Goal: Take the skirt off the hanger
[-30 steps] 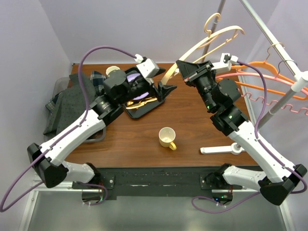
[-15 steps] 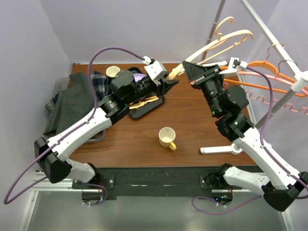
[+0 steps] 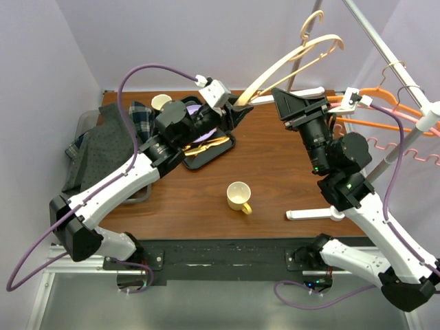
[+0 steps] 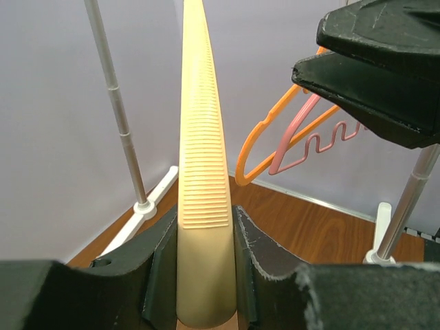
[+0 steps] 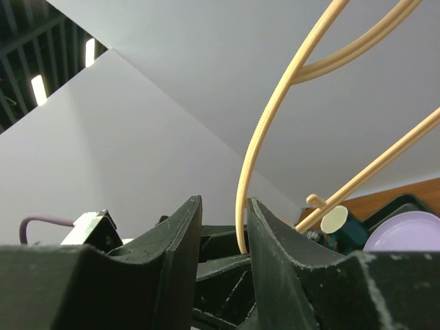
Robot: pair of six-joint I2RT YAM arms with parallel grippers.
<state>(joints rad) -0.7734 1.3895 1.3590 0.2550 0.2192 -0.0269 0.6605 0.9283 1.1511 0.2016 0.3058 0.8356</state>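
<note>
Left gripper (image 3: 238, 110) is clamped on the ribbed end of the cream plastic hanger (image 4: 199, 172), pads tight on both sides, up over the far edge of the table (image 3: 275, 172). The hanger is bare, angling up toward the clothes rack (image 3: 385, 48) at the far right corner. Right gripper (image 5: 223, 210) hangs just beside it, jaws a narrow gap apart, gripping nothing; the hanger's thin arm shows through the gap, beyond the fingertips. The skirt (image 3: 96, 148), dark grey, lies heaped at the left edge of the table with plaid fabric (image 3: 141, 113) beside it. A black tray (image 3: 221, 152) sits under the left arm, and a yellow mug (image 3: 238, 196) stands mid-table toward the near edge. An orange hanger (image 3: 385, 103) hangs on the rack.
</note>
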